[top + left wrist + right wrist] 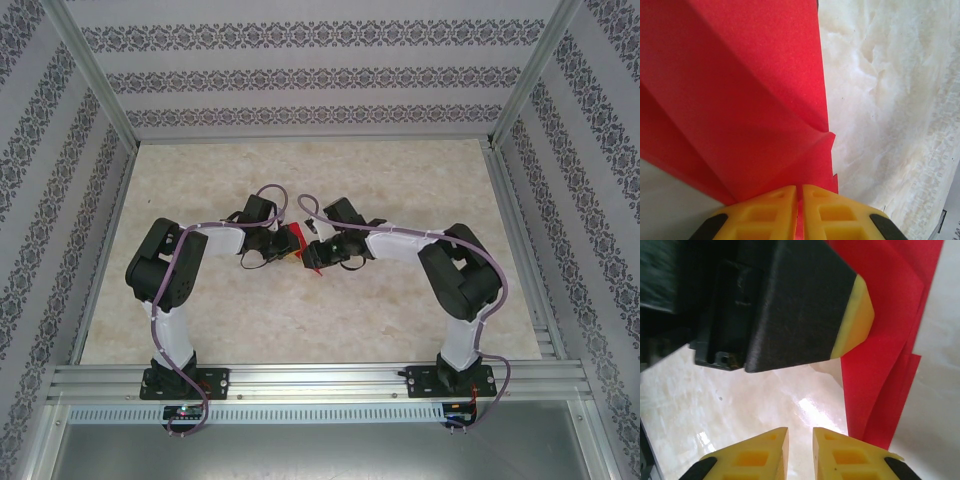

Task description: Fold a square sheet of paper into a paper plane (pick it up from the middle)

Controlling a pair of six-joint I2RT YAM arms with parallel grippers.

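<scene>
Nearest the lens in the left wrist view, the yellow ribbed fingertips of the left gripper [799,212] were pressed together on a thin edge of the bright red, creased paper sheet [740,100], with only a sliver of red showing between them. From that pinch the paper sheet fanned away in several sharp folds, its right edge running above the pale, marble-patterned table [885,100]. From overhead, the paper sheet sat between the two wrists near the middle of the table. Whether any corner touched the surface could not be told.

In the right wrist view, the right gripper [800,452] had its yellow fingertips a narrow gap apart. Bare table showed through the gap and nothing was held. The layered lower corner of the paper sheet hung just to the right of those fingertips, and a black, yellow-tipped finger of the left gripper loomed close above.

The step in hand looked like taking a second hold so a fold could be made or sharpened. Doing it well called for a firm, motionless left pinch. The right gripper would need to spread a little wider and slide to its right until all the stacked layers sat between its pads. It should close squarely across the crease rather than on one loose flap. The crowding finger above left little room, so the approach should be slow. Any pull should be gentle, since paper this thin would likely tear or slip.
</scene>
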